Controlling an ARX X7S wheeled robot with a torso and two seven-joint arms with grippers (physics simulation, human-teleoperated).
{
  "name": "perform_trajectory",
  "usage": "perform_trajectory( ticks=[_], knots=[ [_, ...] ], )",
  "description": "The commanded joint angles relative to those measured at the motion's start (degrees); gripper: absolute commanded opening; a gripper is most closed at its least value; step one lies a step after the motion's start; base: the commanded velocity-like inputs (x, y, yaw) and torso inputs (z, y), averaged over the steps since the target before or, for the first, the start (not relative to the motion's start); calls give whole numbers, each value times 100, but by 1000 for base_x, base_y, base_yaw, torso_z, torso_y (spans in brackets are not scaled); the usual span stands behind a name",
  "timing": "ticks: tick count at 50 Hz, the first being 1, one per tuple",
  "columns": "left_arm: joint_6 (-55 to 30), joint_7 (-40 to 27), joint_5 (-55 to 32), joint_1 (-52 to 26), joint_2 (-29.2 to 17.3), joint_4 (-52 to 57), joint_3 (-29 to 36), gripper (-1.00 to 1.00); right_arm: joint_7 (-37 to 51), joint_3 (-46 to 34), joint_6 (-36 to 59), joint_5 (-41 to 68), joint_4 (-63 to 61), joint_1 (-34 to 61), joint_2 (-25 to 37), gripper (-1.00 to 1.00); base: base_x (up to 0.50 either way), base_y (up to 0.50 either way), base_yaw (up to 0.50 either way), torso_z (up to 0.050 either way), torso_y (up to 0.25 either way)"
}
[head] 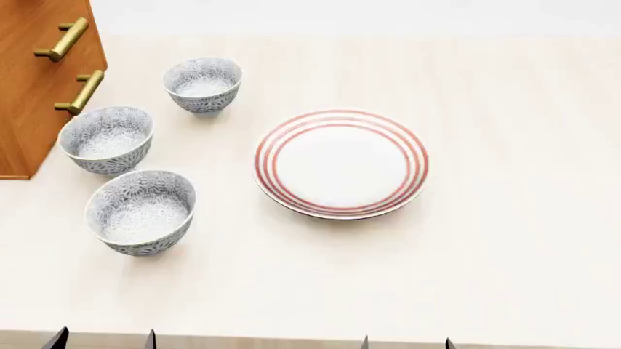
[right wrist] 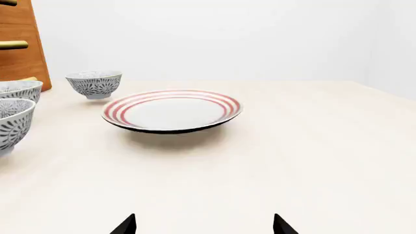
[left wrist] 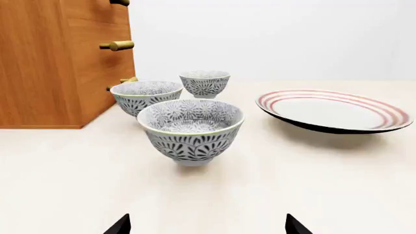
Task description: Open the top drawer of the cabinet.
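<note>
The orange-brown cabinet (left wrist: pixel 58 63) stands at the table's far left, with its front facing right. In the left wrist view three brass handles stick out of its front. The top drawer's handle (left wrist: pixel 120 2) is cut by the frame edge and also shows in the right wrist view (right wrist: pixel 8 2). The drawers look closed. In the head view the cabinet (head: pixel 34 87) shows two handles, and I cannot tell which drawers they belong to. My left gripper (left wrist: pixel 208 226) (head: pixel 104 339) is open and empty. My right gripper (right wrist: pixel 202 225) (head: pixel 406 342) is open and empty. Both are low at the table's near edge, far from the cabinet.
Three grey patterned bowls stand between my left gripper and the cabinet: a near one (head: pixel 141 211), a middle one (head: pixel 107 138) close to the cabinet's front, and a far one (head: pixel 203 83). A white plate with red rings (head: pixel 342 163) lies mid-table.
</note>
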Motion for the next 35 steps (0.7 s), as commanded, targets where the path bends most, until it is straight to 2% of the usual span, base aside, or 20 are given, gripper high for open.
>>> perform_trajectory(
  ticks=[1, 19, 27, 35],
  knots=[
    [13, -105, -98, -4, -89, -12, 101, 100, 124, -124, 29, 67, -44, -10, 89, 100, 0, 0, 0, 0, 0],
    [-63, -495, -270, 10, -331, 80, 386, 100, 429, -395, 5, 321, -9, 5, 344, 100, 0, 0, 0, 0, 0],
    [127, -423, -480, 151, -431, 308, 445, 100, 538, -427, 71, 416, -169, -72, 406, 100, 0, 0, 0, 0, 0],
    [-385, -522, -731, 313, -545, 1491, 400, 100, 749, -424, 524, 462, -1131, -226, 478, 100, 0, 0, 0, 0, 0]
  ],
)
